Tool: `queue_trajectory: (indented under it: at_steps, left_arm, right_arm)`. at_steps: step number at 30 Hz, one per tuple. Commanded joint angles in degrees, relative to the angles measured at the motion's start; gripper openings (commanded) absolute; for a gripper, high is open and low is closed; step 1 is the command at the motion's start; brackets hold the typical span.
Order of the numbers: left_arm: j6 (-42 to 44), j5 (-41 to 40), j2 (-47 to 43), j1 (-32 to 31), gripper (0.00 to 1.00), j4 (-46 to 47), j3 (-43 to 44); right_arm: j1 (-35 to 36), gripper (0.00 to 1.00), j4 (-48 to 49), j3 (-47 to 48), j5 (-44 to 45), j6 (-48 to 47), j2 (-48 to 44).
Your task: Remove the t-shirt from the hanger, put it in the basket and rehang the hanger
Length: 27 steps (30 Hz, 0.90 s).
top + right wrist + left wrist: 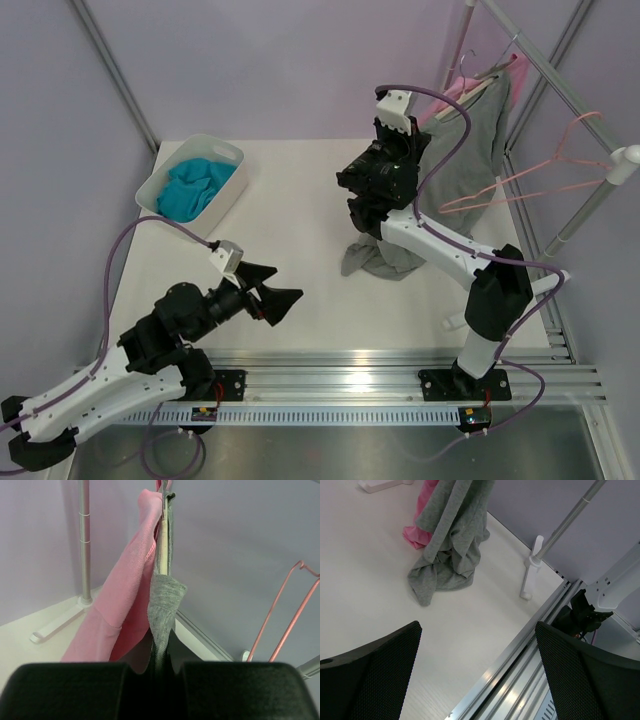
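The grey t-shirt point(470, 150) hangs from the cream hanger point(478, 88) on the rail at the back right. Its lower part is bunched on the table point(385, 258), also seen in the left wrist view point(452, 555). My right gripper point(372, 205) is shut on a fold of the grey t-shirt point(164, 605), below the hanger's cream arm point(163, 545). My left gripper point(278, 295) is open and empty, high over the table at the front left, pointing toward the shirt; its dark fingers point(367, 672) frame bare table.
A pink t-shirt point(120, 610) hangs right behind the grey one. A thin pink wire hanger hangs on the rail point(560, 75) at right. A white bin point(228, 152) with teal cloth point(195, 188) stands at the back left. The rail's white foot point(531, 575) stands near the table's edge.
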Motion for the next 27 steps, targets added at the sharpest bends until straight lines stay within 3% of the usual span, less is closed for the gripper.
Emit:
queue_trajectory:
  at_steps: [1,16,21,27]
  left_arm:
    - [-0.2,-1.9,-0.6,-0.3,0.99,-0.2,3.4]
    - [2.4,-4.8,7.1,-0.2,0.99,-1.2,9.8]
    - [2.7,-5.5,9.0,-0.3,0.99,-1.5,10.8]
    - [2.7,-6.9,9.3,-0.3,0.99,-1.5,11.5]
  right_arm:
    - [1.0,0.0,12.4,1.8,9.8,-8.0,-0.9]
    - [2.8,0.0,11.2,11.2,10.1,-10.9,6.6]
    - [3.5,0.0,18.2,18.3,9.9,-20.5,9.9]
    - [4.6,0.0,18.2,18.9,9.1,-25.0,11.7]
